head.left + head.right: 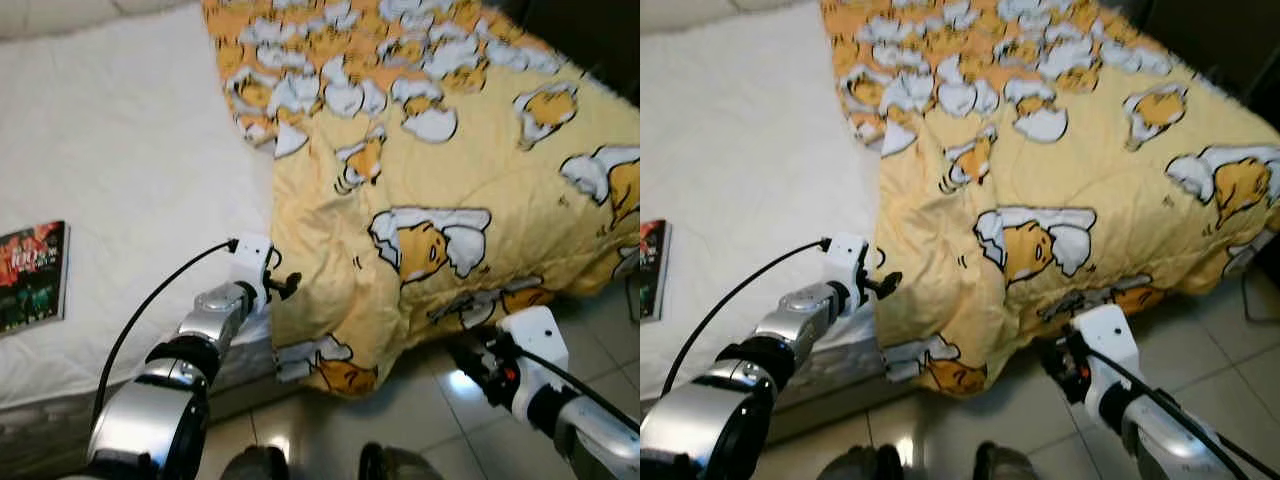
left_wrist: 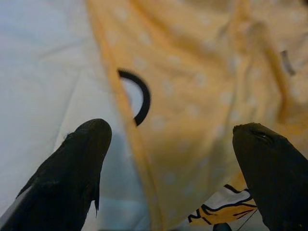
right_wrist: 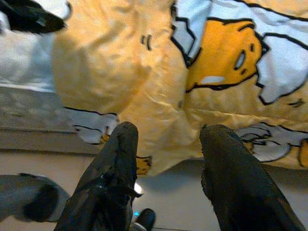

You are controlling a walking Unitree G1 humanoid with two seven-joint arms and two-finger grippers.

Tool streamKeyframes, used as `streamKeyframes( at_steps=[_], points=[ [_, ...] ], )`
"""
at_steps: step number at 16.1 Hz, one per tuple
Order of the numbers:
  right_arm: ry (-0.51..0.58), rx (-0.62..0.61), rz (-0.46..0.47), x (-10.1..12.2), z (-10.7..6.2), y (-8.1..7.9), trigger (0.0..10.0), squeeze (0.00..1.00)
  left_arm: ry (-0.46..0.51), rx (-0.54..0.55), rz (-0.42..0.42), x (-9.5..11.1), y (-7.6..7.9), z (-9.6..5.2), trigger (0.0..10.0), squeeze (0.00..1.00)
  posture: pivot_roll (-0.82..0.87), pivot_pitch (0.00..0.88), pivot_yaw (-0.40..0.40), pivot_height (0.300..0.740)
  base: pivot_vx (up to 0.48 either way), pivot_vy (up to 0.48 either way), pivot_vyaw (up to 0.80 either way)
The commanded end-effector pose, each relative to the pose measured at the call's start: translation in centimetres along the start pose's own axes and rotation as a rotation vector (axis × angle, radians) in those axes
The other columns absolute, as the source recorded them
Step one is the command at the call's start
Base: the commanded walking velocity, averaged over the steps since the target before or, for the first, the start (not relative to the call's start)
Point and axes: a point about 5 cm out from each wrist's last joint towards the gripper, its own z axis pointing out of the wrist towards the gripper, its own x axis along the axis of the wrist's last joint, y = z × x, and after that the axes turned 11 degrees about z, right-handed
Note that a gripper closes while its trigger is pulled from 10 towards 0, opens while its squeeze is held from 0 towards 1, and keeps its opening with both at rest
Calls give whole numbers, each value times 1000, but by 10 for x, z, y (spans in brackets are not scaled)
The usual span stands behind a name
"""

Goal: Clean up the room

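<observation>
A yellow cotton quilt printed with white-and-orange cartoon egg figures [image 1: 450, 180] lies across the right part of a bed with a white textured mattress cover [image 1: 120, 150]. The quilt's lower corner hangs over the bed's front edge, toward a glossy pale tiled floor [image 1: 400, 420].

The left gripper [image 1: 283, 284] is at the quilt's left border, at the front edge of the mattress. In the left wrist view its two black fingers [image 2: 72, 168] are spread wide, with the quilt's border running between them; they grasp nothing. A black cable [image 1: 150, 300] loops from the left wrist back along the silver arm.

The right gripper [image 3: 166, 144] sits low, just below and in front of the hanging quilt corner. In the right wrist view its fingers [image 3: 115, 168] are parted and empty, aimed at the quilt's lower hem (contact with the fabric cannot be confirmed).

A dark-covered book with red and green artwork [image 1: 32, 275] lies flat on the mattress cover, well to the left of the quilt. Below the mattress, the grey side of the bed base [image 3: 29, 106] is exposed. The robot's two dark feet [image 1: 260, 465] stand on the floor close to the bed.
</observation>
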Motion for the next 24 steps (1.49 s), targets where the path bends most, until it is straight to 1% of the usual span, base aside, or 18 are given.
streamKeyframes(
  at_steps=[1, 2, 4, 5, 6, 7, 8, 10, 11, 12, 13, 14, 16, 20, 24],
  points=[
    [8, 0, -2, 4, -7, -3, 10000, 0, -9, 23, -8, -3, -1, 0, 10000, 0, -261, 250, 41, 740, 0, 0, 0],
    [11, 24, 0, 6, -10, -6, 10000, 0, -13, 28, -27, -6, 0, 0, 10000, 0, -265, 259, 37, 740, 0, 0, 0],
    [-16, 87, -12, 6, -17, -11, 10000, 0, -6, 2, -84, -10, 6, 0, 10000, 0, -274, 272, 28, 740, 0, 0, 0],
    [-24, 111, -19, 6, -20, -12, 10000, 0, -10, -22, -83, -13, 11, 0, 10000, 0, -276, 272, 26, 740, 0, 0, 0],
    [-24, 121, -19, 7, -22, -13, 10000, 0, -21, -38, -61, -17, 14, 0, 10000, 0, -276, 272, 27, 740, 0, 0, 0],
    [-18, 123, -12, 8, -24, -14, 10000, 0, -22, -42, -57, -20, 16, -1, 10000, 0, -277, 269, 29, 740, 0, 0, 0],
    [-12, 128, -2, 9, -25, -15, 10000, 0, -14, -55, -71, -21, 18, -1, 10000, 0, -277, 261, 30, 740, 0, 0, 0],
    [-11, 137, -1, 8, -26, -17, 10000, 0, -11, -81, -62, -23, 20, -1, 10000, 0, -277, 248, 33, 740, 0, 0, 0],
    [-15, 142, -1, 7, -27, -18, 10000, 0, -20, -78, -60, -24, 19, -2, 5961, 0, -277, 244, 35, 740, 0, 0, 0],
    [-16, 143, -1, 7, -27, -18, 10000, 0, -23, -77, -60, -24, 19, -2, 5961, 0, -277, 244, 35, 740, 0, 0, 0],
    [-18, 144, -1, 7, -27, -18, 10000, 0, -30, -69, -60, -25, 18, -2, 3765, 0, -279, 243, 37, 740, 0, 0, 0],
    [-21, 144, 0, 6, -28, -18, 10000, 0, -38, -66, -63, -27, 17, -3, 0, 0, -282, 240, 38, 740, 0, 0, 0],
    [-30, 158, 3, 5, -31, -20, 10000, 0, -46, -69, -64, -29, 18, -3, 0, 0, -286, 231, 39, 740, 0, 0, 0],
    [-79, 263, 12, 2, -37, -28, 10000, 0, -55, -71, -56, -30, 21, -2, 0, 0, -291, 225, 41, 740, 0, 0, 0],
    [-83, 279, 10, 1, -38, -27, 10000, 0, -58, -77, -53, -29, 23, -2, 0, 0, -289, 219, 45, 740, 0, 0, 0]
  ],
)
